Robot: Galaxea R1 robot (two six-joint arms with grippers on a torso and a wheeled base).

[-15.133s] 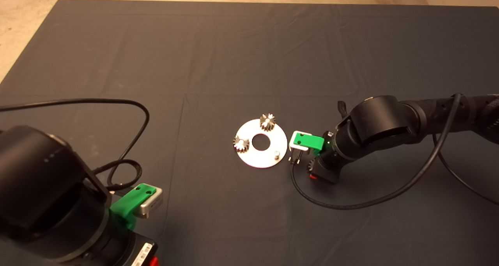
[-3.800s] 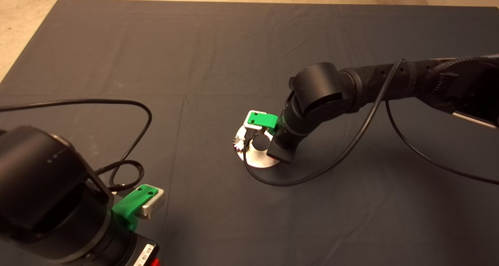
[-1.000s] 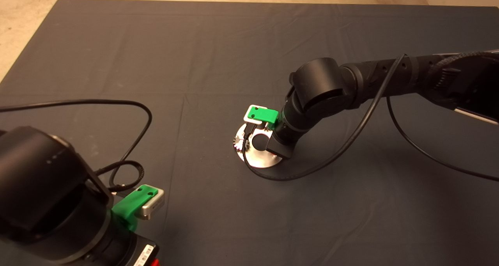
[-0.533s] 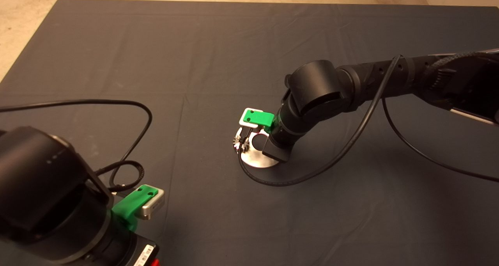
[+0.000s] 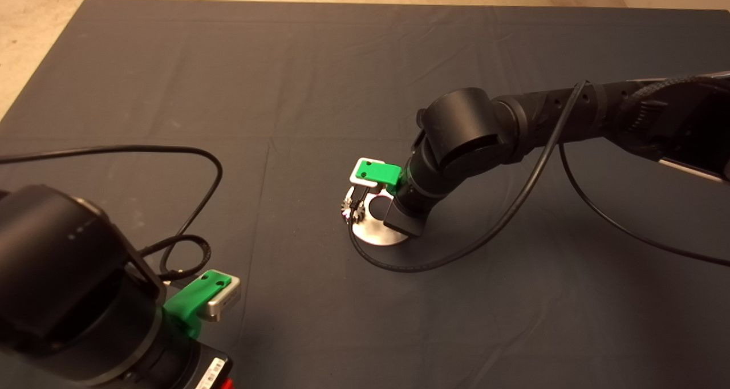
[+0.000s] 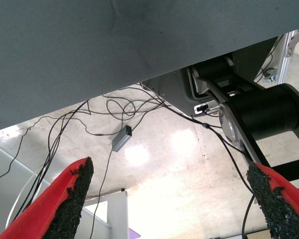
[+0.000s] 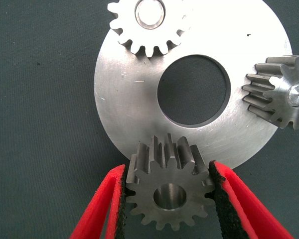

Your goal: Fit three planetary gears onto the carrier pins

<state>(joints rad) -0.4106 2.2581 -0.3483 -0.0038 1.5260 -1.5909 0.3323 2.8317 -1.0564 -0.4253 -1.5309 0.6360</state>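
Gears, three, small, dark silver, toothed, each with a round centre hole. Two are seated on pegs of the disc (image 7: 134, 99): one gear (image 7: 148, 22) at about 11 o'clock of the disc's centre hole in the right wrist view, its peg end showing in the bore; another gear (image 7: 284, 92) at about 3 o'clock, likewise with a peg end in its bore. Third gear (image 7: 168, 186) sits at about 6 o'clock, at the disc's rim, its bore dark with no peg end showing.

Disc: flat, round, silver, large centre hole, lying on the dark mat (image 5: 319, 81) of the desk, near the mat's middle; mostly covered by the right arm in the head view, with one gear (image 5: 348, 205) showing at its 9 o'clock edge.

Right claw (image 7: 168, 199): closed on the third gear, one black pad pressed to each side of its teeth.

Left claw (image 6: 169, 199): parked at the lower left of the head view, fingers (image 6: 72, 191) spread wide, holding nothing; beyond them, the mat's edge, a pale floor with cables (image 6: 89, 124) and a black machine frame.
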